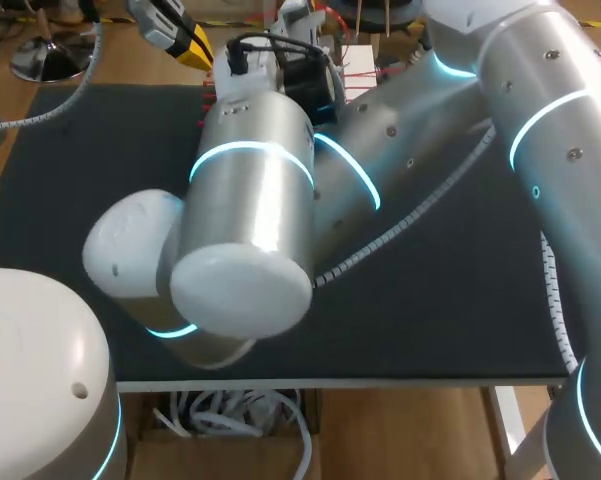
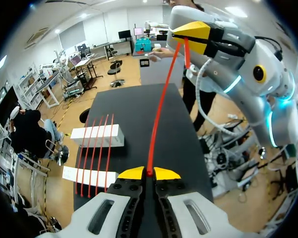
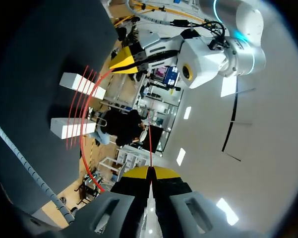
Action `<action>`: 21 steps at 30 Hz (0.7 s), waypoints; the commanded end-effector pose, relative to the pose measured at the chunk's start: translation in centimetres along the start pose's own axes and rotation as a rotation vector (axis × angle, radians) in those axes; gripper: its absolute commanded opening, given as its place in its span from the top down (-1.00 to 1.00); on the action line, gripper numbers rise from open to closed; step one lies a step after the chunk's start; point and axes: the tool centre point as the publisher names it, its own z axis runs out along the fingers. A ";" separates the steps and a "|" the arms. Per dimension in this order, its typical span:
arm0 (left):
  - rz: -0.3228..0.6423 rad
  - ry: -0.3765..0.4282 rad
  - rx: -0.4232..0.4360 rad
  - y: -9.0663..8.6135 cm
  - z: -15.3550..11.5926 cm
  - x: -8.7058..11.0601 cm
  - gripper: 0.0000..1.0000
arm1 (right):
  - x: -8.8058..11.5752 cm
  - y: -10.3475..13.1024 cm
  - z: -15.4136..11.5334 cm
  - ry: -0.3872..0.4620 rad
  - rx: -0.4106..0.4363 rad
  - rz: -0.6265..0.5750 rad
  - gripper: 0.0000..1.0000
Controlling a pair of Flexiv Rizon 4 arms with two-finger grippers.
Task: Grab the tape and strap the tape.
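A red tape strand [image 2: 161, 96] runs taut above the black table from my left gripper [image 2: 149, 173] up to my right gripper [image 2: 191, 32]. Both are shut on it. In the right wrist view the right gripper [image 3: 149, 172] pinches the thin tape [image 3: 149, 148], and the left gripper [image 3: 124, 60] holds the other end. Two white blocks [image 2: 96, 135] [image 2: 89, 176] lie beside the left gripper, with several red strands stretched across them. They also show as the white blocks [image 3: 82, 85] [image 3: 72, 127]. In the head view my arms hide most of this; yellow fingertips [image 1: 185, 40] show at the far edge.
The black mat [image 1: 450, 280] covers the table. My right arm folds over itself mid-table. A ribbed cable [image 1: 410, 225] hangs along the right arm. The white blocks [image 1: 360, 75] peek out at the far edge.
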 end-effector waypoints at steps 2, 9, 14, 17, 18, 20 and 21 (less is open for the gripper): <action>-0.001 0.003 -0.004 -0.1 -0.1 0.0 1.00 | 0.6 0.5 -0.2 -0.036 -0.040 0.020 1.00; -0.001 0.003 -0.004 -0.1 -0.1 0.0 1.00 | 0.9 0.9 1.0 -0.011 -0.065 0.048 1.00; -0.001 0.003 -0.004 -0.1 -0.1 0.0 1.00 | 1.4 1.3 2.3 0.003 -0.063 0.054 1.00; -0.001 0.003 -0.004 -0.1 -0.1 0.0 1.00 | 1.6 1.7 2.7 0.009 -0.071 0.062 1.00; -0.001 0.003 -0.004 -0.1 -0.1 0.0 1.00 | 1.6 1.9 2.7 0.009 -0.077 0.061 1.00; -0.001 0.003 -0.004 -0.1 -0.1 0.0 1.00 | 1.7 2.1 2.8 0.012 -0.083 0.062 1.00; -0.001 0.003 -0.004 -0.1 -0.1 0.0 1.00 | 1.7 2.1 2.8 0.011 -0.086 0.059 1.00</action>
